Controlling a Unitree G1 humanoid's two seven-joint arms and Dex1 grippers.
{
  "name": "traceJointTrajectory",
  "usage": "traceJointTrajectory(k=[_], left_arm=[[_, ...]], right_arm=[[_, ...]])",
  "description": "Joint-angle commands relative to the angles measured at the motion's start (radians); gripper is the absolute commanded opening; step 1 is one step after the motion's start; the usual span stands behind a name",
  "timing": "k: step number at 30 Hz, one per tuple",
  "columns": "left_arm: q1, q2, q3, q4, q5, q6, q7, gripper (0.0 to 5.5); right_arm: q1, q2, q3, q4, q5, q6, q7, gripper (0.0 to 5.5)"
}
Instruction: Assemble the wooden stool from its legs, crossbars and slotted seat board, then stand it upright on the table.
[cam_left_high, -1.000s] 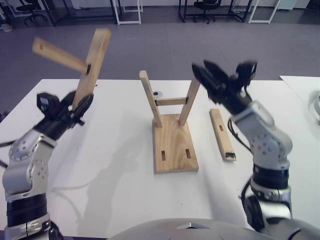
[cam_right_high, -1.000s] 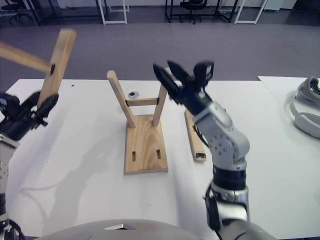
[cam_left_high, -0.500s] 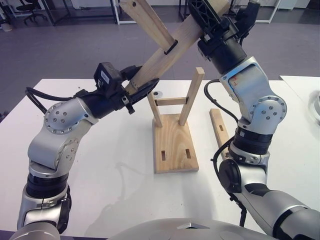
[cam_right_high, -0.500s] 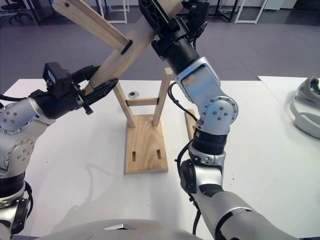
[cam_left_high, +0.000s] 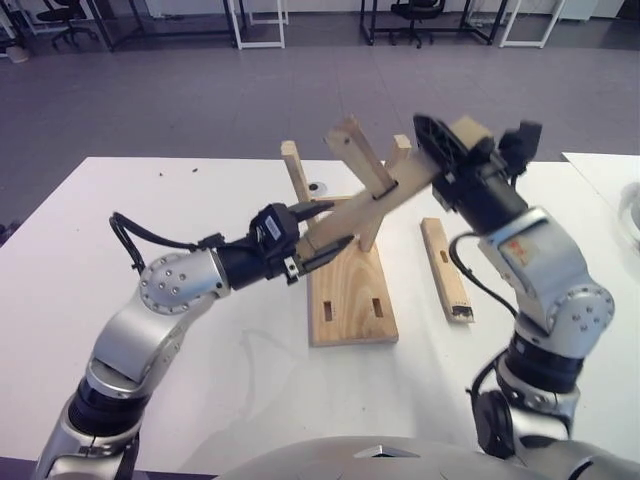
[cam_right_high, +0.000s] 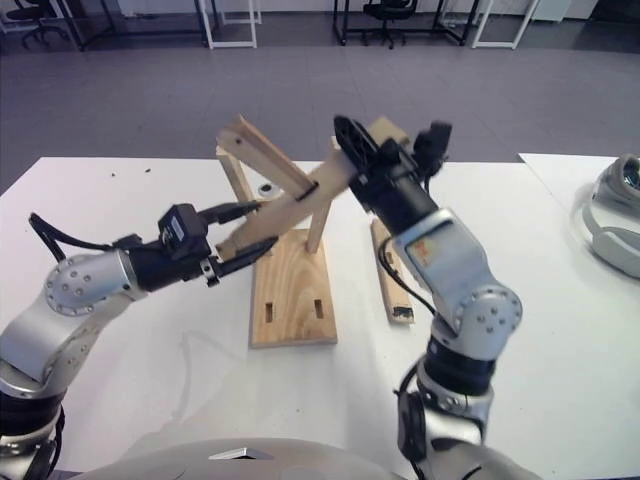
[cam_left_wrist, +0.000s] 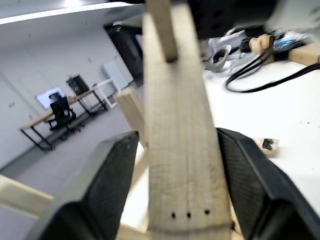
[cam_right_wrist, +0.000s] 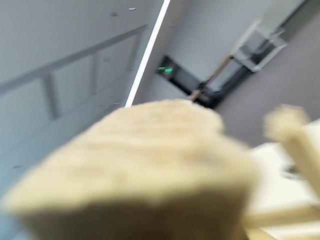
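Observation:
The slotted seat board (cam_left_high: 350, 295) lies flat mid-table, with two legs (cam_left_high: 296, 175) and a crossbar (cam_left_high: 342, 203) standing in its far end and two slots bare at its near end. Another leg (cam_left_high: 400, 190) with a crossbar (cam_left_high: 358, 155) stuck in it hangs tilted above the board. My left gripper (cam_left_high: 322, 240) is opening around this leg's lower end, its fingers (cam_left_wrist: 112, 185) on both sides of the wood. My right gripper (cam_left_high: 450, 150) is shut on the leg's upper end (cam_right_wrist: 150, 150). A loose leg (cam_left_high: 445, 268) lies on the table, right of the board.
A white headset-like object (cam_right_high: 615, 210) sits at the table's right edge. A small round item (cam_left_high: 316, 187) lies behind the standing legs. Bare white tabletop (cam_left_high: 150, 230) stretches to the left and in front of the board.
The left gripper carried the leg with its crossbar in from the far left. The right gripper closed on its upper end, and both lowered it from high up to some way above the board.

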Motion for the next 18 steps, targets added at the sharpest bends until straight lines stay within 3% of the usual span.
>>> traceJointTrajectory(k=[1,5,18], left_arm=[[0.161,-0.079,-0.005,0.018,0.066,0.0,0.129,3.47],[0.223,-0.142,0.01,0.058,0.118,-0.038,0.199,4.13],[0.27,-0.212,0.004,0.123,0.184,-0.104,0.217,4.13]], right_arm=[[0.342,-0.073,-0.08,-0.122,-0.137,-0.023,0.06,1.0],[0.522,-0.119,-0.075,-0.093,-0.32,-0.052,0.212,0.99],[0.491,-0.061,0.055,-0.032,-0.636,-0.201,0.321,1.0]])
